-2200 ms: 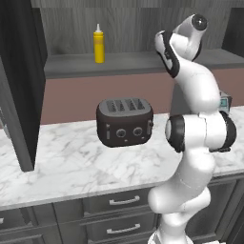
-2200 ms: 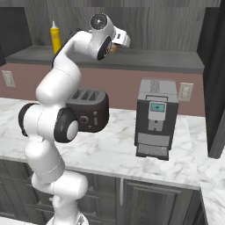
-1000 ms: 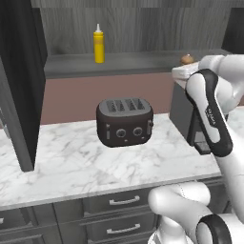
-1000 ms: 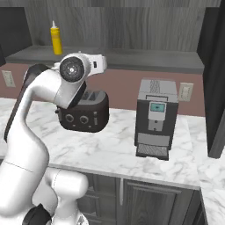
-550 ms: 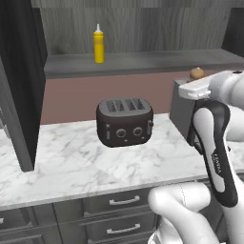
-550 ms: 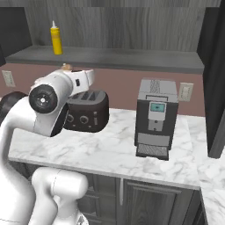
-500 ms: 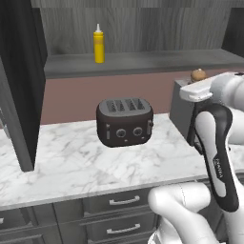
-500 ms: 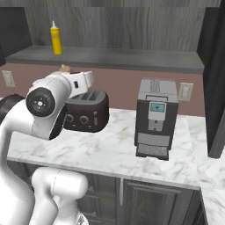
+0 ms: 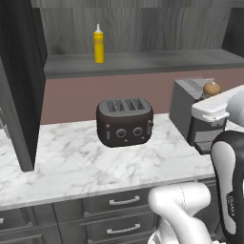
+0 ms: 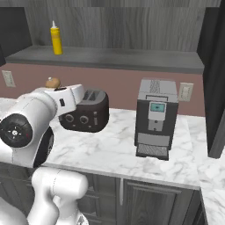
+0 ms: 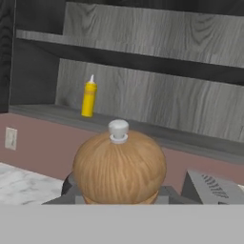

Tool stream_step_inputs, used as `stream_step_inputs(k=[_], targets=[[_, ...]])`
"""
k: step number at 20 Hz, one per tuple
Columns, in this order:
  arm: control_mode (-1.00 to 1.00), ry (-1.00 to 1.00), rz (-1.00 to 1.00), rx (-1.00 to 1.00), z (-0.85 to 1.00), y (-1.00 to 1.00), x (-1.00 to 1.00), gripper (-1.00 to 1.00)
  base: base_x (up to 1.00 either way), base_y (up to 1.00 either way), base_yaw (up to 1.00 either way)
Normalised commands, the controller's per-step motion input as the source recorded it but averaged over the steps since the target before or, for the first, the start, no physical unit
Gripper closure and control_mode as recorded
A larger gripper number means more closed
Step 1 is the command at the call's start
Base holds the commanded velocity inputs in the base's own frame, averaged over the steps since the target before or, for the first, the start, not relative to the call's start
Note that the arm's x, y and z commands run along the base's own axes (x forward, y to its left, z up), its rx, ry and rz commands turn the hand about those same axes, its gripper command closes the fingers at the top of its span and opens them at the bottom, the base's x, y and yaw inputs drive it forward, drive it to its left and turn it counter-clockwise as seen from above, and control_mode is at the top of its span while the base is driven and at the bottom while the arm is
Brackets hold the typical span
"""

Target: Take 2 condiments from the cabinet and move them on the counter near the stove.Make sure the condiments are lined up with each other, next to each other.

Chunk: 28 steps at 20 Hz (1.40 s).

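**Pepper mill** (image 11: 119, 167). Brown wood, round head, small pale knob on top. Held in the gripper (image 11: 116, 198), whose jaws are nearly closed around its body below the head. It sits out of the cabinet, above the desk (image 9: 71, 167) and beside the coffee machine (image 10: 154, 118) in the left base view. In the right base view its head (image 10: 52, 82) shows just over the white wrist.
- Handling, as a judgement: rigid, light, smooth turned wood; likely to slip or twist if pinched on the rounded head. Best held on the straighter body, as now. Should stand steady if set down level.

**Squeeze bottle** (image 9: 98, 45). Yellow, white pointed nozzle, upright on the cabinet shelf (image 9: 143, 61), well apart from the mill.
- Handling, as a judgement: light, soft-walled plastic that gives under pressure; tall and narrow, so easy to tip. Take it around the mid-body, not the nozzle.

**Other items.** Black four-slot toaster (image 9: 125, 121) on the desk, under the shelf.

**Views compared.**
- Hand view: the mill head close up, with the bottle (image 11: 88, 97) and shelf behind it; the contact between fingers and mill is mostly hidden at the bottom edge.
- Left base view: the mill's head (image 9: 211, 88) relative to the toaster and the open door (image 9: 16, 95) at left.
- Right base view: the coffee machine's front panel and the wall outlets (image 10: 7, 78).
- The stove cannot be placed from these views.
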Motion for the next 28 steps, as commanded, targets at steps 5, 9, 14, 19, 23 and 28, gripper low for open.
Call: stream_step_inputs(k=[5,9,14,19,23,28], targets=[[-1.00,0.01,0.00,-0.03,0.00,0.12,-0.32,1.00,0.00,0.00,0.00],[-1.00,0.02,0.00,0.00,0.00,0.05,-0.09,1.00,0.00,0.00,0.00],[-1.00,0.01,0.02,0.00,-0.01,0.02,-0.04,1.00,0.00,0.00,0.00],[1.00,0.00,0.00,0.00,0.00,0.00,0.00,1.00,-0.27,0.16,0.05],[1.00,0.00,0.00,0.00,0.00,0.00,0.00,1.00,-0.80,0.22,0.06],[1.00,0.00,0.00,0.00,0.00,0.00,0.00,1.00,-0.80,0.33,0.13]])
